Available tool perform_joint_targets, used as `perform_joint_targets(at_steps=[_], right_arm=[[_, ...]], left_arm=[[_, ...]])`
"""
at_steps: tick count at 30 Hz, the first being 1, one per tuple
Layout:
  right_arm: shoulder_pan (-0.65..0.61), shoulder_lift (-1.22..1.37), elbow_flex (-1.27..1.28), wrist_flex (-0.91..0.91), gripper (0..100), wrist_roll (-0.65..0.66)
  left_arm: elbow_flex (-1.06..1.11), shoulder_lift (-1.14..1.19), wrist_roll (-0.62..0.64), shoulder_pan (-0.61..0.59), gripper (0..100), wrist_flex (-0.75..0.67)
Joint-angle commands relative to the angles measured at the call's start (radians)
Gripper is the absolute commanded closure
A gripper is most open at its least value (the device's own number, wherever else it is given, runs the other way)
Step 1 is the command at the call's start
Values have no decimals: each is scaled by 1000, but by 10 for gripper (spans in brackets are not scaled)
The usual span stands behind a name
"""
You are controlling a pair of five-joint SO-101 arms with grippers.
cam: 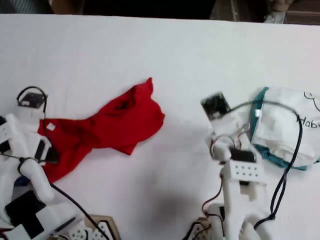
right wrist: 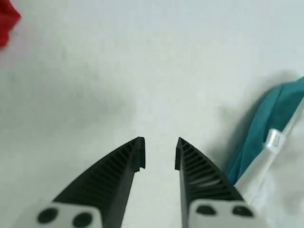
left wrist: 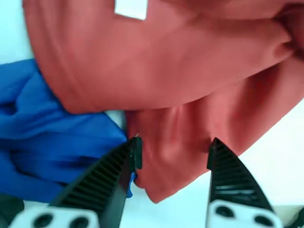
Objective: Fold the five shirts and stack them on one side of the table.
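My left gripper (left wrist: 175, 154) hangs with jaws wide apart over the edge of the crumpled red shirt (cam: 112, 122), which sprawls from the centre of the counter (cam: 165, 50) toward 9 o'clock and touches a blue shirt (left wrist: 52, 142). My right gripper (right wrist: 160, 147), jaws slightly apart, hovers over bare counter. The white-and-teal folded pile (cam: 282, 127) lies at 3 o'clock.

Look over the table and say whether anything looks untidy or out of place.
The red shirt sprawls crumpled and unfolded across the left half of the table, its end bunched against a blue shirt by the left gripper.
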Motion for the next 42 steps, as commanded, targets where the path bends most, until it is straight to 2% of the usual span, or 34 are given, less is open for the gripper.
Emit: perform_joint_targets(at_steps=[1, 4, 7, 14, 19, 22, 29, 33, 36, 39, 42], right_arm=[[-105, 30, -258, 122, 882, -23], [-214, 189, -431, 197, 882, -23], [-283, 400, -589, 252, 880, -23], [-386, 817, -1010, 410, 880, -23], [-461, 970, -1315, 524, 880, -25], [-498, 1038, -1445, 570, 880, -25], [-599, 1194, -1494, 591, 879, -21], [-616, 1262, -1493, 656, 882, -17], [-596, 1294, -1493, 765, 886, -15], [-561, 1307, -1493, 857, 967, -15], [-509, 1300, -1493, 900, 976, -15]], left_arm=[[-28, -11, 2, -38, 756, -15], [-110, -8, 23, -80, 756, -17], [-186, -2, 130, -89, 756, -17], [-205, 11, 348, 0, 756, -164], [-206, 127, 368, 95, 756, -216], [-214, 222, 368, 106, 756, -222], [-208, 311, 364, 41, 756, -212], [-231, 308, 362, -6, 758, -150], [-269, 310, 362, -31, 828, -75], [-318, 310, 362, -38, 940, -3], [-363, 310, 362, -35, 969, 44]])
